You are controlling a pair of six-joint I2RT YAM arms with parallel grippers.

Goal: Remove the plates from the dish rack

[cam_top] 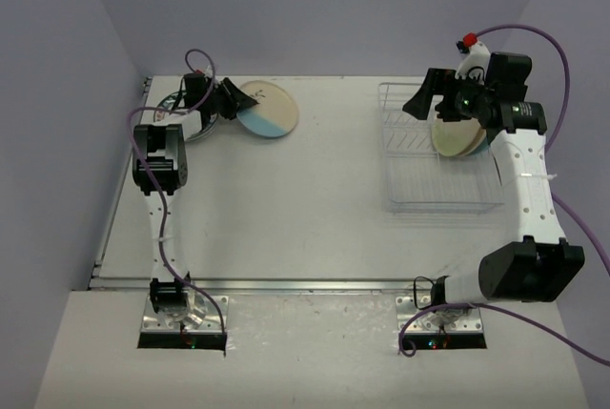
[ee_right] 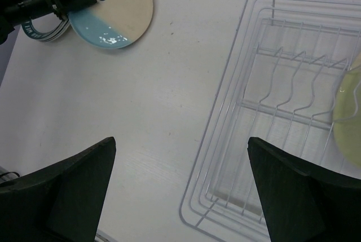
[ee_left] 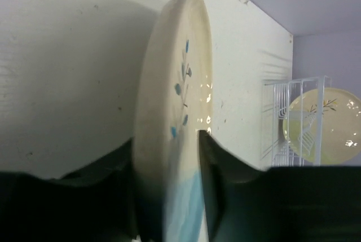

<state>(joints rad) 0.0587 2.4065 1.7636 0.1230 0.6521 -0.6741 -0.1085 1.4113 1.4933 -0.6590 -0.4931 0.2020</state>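
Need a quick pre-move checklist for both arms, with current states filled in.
1. Cream-and-blue plate out of the dish rack, over the table far left: ok.
2. Left tool clear of that plate: not ok, fingers straddle its rim.
3. Left tool's grip released: cannot tell.
4. Right tool open and empty: ok.
5. Next target present: ok, pale yellow plate stands in the rack.
6. Right tool lined up on it: not ok, the plate sits at the right edge of the wrist view, outside the fingers.

White arm links (cam_top: 527, 185), black joints (cam_top: 157, 156), trailing purple cables (cam_top: 568, 75).
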